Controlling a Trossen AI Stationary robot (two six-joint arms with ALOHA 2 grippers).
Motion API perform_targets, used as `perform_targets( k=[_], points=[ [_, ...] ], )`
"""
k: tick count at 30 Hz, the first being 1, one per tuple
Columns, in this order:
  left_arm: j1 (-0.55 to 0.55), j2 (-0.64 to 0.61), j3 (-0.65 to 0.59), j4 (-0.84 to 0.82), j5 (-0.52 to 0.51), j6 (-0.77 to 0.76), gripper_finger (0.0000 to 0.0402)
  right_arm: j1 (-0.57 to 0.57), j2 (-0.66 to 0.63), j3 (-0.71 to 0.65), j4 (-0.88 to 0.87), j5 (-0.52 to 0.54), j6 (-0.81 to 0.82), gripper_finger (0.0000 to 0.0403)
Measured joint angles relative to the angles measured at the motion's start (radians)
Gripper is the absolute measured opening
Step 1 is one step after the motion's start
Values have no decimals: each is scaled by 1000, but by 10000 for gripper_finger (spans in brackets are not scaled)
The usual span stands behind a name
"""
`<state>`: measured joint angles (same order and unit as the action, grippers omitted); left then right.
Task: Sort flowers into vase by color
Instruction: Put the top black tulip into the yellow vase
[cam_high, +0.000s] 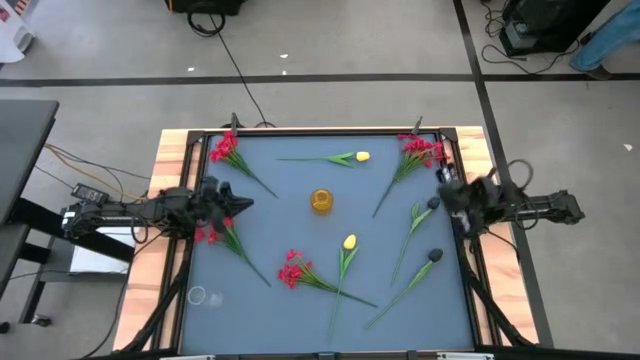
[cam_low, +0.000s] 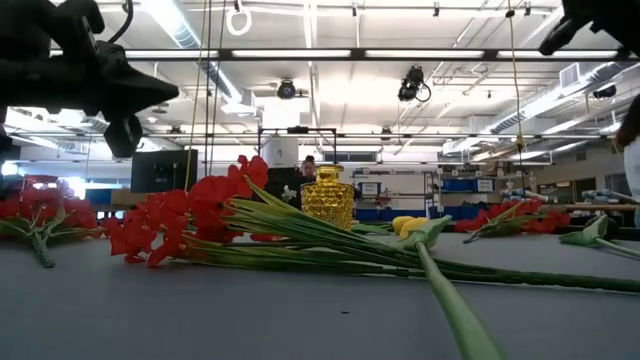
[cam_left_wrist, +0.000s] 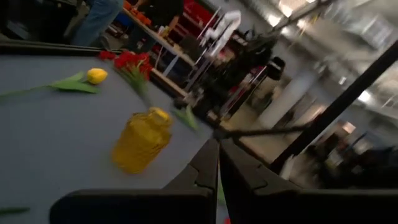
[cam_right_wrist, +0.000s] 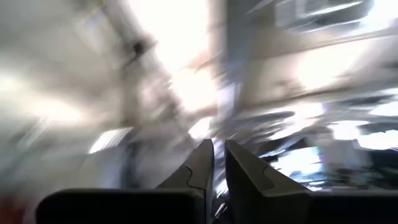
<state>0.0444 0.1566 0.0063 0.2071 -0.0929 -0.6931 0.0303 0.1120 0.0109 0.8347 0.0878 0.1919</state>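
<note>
High view, left end effector (cam_high: 240, 203) just above red flower (cam_high: 212, 235), fingers together.

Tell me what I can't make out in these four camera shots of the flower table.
- Right wrist view: everything beyond the right gripper is motion blurred; no table visible.
- Low view: the yellow vase has its base hidden behind red flowers.
- High view: the clear object near the table's left corner is too small to identify.

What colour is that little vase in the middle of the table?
Amber yellow glass vase, clearest in the low view.
</note>
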Motion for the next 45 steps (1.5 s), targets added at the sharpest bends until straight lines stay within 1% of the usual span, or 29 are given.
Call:
perform_targets(
  k=[1,3,4,5,7,11,13,16,18,21,24,27,29,33,35,38,40,43,45],
  points=[
    [0,0,0,13,0,-27,23,0,0,0,21,113,75,50],
    [0,0,0,32,0,-68,23,0,1,0,11,334,275,50],
    [0,0,0,37,0,-76,23,0,4,0,-7,423,366,50],
    [0,0,0,37,0,-79,23,0,4,0,-38,479,429,50],
    [0,0,0,37,0,-85,23,0,9,0,-129,508,511,50],
    [0,0,0,37,0,-134,23,0,30,0,-324,457,702,50],
    [0,0,0,37,0,-152,23,0,53,0,-392,430,725,50],
    [2,1,1,59,-8,-254,23,1,100,2,-376,366,783,48],
    [4,0,13,51,-9,-279,23,1,135,22,-365,327,809,43],
    [4,22,73,11,-11,-239,22,1,201,83,-386,303,833,30],
    [4,72,134,-34,-19,-175,15,1,290,165,-466,292,861,17],
    [4,151,181,-73,-20,-136,9,0,396,269,-597,292,941,12],
    [4,211,208,-77,-19,-123,9,-1,476,346,-724,283,1006,14],
    [4,321,253,-81,-20,-94,16,-1,625,503,-1010,256,1143,31],
    [4,367,274,-90,-20,-65,25,-1,697,575,-1132,232,1164,42],
    [4,422,302,-86,-20,-23,46,-1,802,671,-1335,205,1195,65],
    [4,454,317,-89,-19,-11,65,-7,866,719,-1482,183,1247,85],
    [4,482,334,-110,-14,2,93,-17,949,758,-1662,93,1378,119],
    [4,493,344,-136,-1,2,108,-18,994,761,-1720,5,1457,141]
  ],
)
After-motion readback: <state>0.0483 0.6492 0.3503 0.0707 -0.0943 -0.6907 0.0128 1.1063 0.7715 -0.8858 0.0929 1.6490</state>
